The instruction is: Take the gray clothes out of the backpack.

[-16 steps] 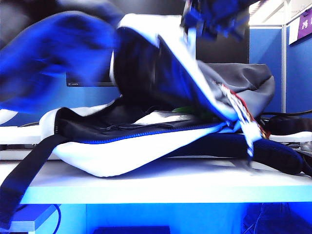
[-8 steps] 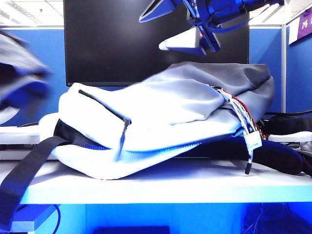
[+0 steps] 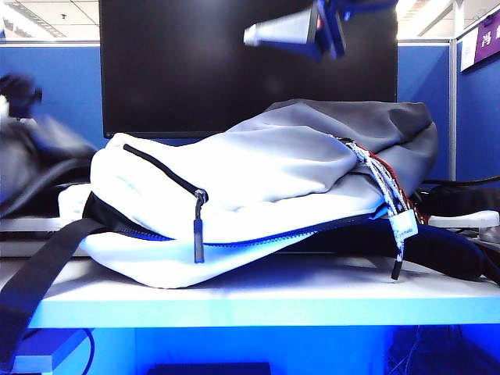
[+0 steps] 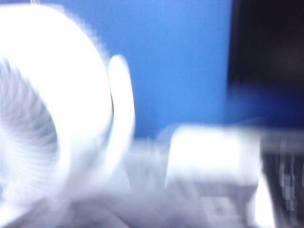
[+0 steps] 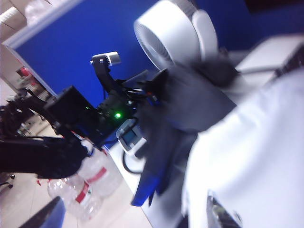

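The backpack (image 3: 258, 180) lies flat on the table, white and light gray, with its flap down; it also fills one side of the right wrist view (image 5: 256, 142). The gray clothes (image 3: 43, 168) are a blurred dark bundle outside it at the far left. In the right wrist view the clothes (image 5: 185, 104) hang by the left arm (image 5: 76, 114), a blue part (image 5: 145, 190) dangling. My left gripper (image 3: 16, 87) is a dark blur above the bundle; its jaws are unreadable. My right gripper (image 3: 248, 19) hovers high over the backpack, white finger (image 3: 277, 33) showing, open and empty.
A black monitor (image 3: 234, 62) stands behind the backpack. A white fan (image 5: 166, 33) sits beyond the clothes. The backpack's black strap (image 3: 39, 281) hangs over the table's front edge (image 3: 266, 301). Plastic bottles (image 5: 90, 185) lie on the floor. Dark padding (image 3: 445, 250) rests at right.
The lifted flap has dropped flat as my right gripper let go and rose. The gray clothes came out of the backpack, swept left and sank at the far left.
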Robot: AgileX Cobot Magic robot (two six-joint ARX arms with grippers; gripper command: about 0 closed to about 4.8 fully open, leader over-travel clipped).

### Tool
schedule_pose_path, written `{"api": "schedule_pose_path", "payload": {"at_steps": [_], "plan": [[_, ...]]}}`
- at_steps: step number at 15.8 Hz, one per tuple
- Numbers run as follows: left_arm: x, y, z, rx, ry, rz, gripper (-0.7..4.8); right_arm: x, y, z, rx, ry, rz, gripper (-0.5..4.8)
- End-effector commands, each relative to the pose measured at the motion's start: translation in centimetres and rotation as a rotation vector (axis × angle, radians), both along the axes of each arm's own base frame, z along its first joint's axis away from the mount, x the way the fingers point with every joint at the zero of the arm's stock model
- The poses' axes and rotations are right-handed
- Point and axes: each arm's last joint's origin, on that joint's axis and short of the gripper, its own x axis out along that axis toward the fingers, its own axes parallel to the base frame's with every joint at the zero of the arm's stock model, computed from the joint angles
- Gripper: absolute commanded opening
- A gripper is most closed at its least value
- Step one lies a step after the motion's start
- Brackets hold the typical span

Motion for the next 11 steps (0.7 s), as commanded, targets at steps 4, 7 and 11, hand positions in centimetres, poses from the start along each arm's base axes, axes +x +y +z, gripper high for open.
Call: {"api": "schedule_pose_path", "payload": {"at_steps": [4, 7, 11], "plan": [[-4.1, -0.4, 6.1, -0.063, -0.098, -0.059, 4.79, -0.6, -1.6, 2.8, 0.079, -0.138, -0.039, 3.83], [-12.3, -1.8, 11.2, -0.092, -0.072, -0.327, -0.08, -2.0, -5.4, 5.7, 0.123, -0.247, -0.143, 2.94], [-22.7, -2.6, 13.7, -0.149, -0.152, -0.379, -0.06, -3.7, -8.2, 7.2, 0.105, -0.263, -0.224, -0.04]]}}
